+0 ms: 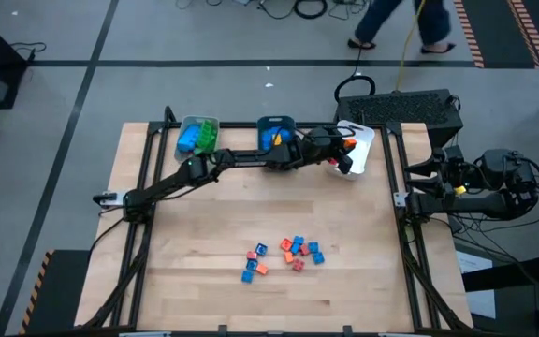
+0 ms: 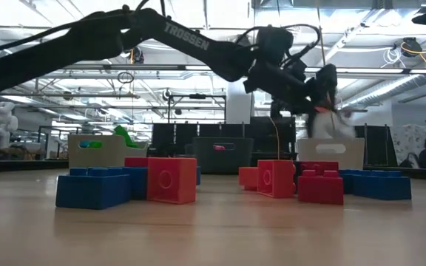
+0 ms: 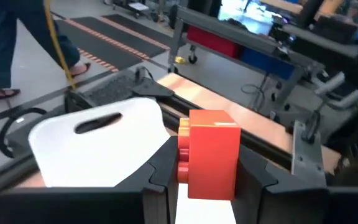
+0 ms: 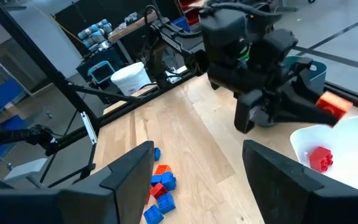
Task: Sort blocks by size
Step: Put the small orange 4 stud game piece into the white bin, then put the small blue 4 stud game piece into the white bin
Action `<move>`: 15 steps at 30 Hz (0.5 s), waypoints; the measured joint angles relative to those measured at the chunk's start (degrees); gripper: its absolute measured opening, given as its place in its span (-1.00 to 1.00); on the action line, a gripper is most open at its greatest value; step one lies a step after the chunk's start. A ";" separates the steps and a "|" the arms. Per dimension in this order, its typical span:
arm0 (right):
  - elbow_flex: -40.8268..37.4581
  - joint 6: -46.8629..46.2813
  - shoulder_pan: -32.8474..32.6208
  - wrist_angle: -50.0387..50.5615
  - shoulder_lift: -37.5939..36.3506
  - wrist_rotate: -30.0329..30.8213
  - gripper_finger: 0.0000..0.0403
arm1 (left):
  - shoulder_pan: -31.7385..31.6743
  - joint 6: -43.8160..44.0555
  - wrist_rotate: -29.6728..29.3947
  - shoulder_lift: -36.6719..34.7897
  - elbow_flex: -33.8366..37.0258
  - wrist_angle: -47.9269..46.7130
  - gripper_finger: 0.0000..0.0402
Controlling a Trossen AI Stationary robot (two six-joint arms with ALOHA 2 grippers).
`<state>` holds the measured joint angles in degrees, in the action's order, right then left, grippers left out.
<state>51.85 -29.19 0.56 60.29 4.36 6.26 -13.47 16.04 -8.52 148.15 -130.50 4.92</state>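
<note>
1. One orange block [image 3: 211, 155]: clamped between the left gripper's [image 1: 349, 143] fingers, held above the white tray [image 1: 363, 150].
2. Right gripper [image 4: 194, 177]: fingers spread wide, parked off the table's right edge.
3. Remaining blocks [image 1: 286, 256]: clustered on the table's near middle.

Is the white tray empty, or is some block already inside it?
Not empty. The right wrist view shows one red block lying inside the white tray, while the left pincer holds an orange block above it.

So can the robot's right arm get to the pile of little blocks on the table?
Probably yes. The right end effector is open and holds nothing, parked off the table's right edge, and bare wood lies between it and the small red, orange and blue plastic bricks.
</note>
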 joint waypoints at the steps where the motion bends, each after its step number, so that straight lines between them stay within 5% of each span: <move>1: 0.00 -0.14 0.00 -0.01 0.00 0.00 0.18 | 0.00 -0.61 0.82 0.14 0.00 -0.05 -0.51; 4: 0.00 -0.15 0.00 0.00 0.00 -0.02 0.18 | 0.00 -2.16 1.54 0.25 -0.09 0.11 -0.48; 10: 0.00 -0.13 0.00 0.00 0.00 -0.02 0.18 | 0.21 -2.87 -0.63 0.22 -0.11 0.34 0.11; 15: 0.00 -0.13 0.00 0.00 0.00 -0.02 0.18 | 0.91 -2.87 -0.69 0.26 -2.31 0.40 0.28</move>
<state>51.86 -29.32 0.56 60.29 4.36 6.24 -12.57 13.17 -9.21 148.41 -132.81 5.31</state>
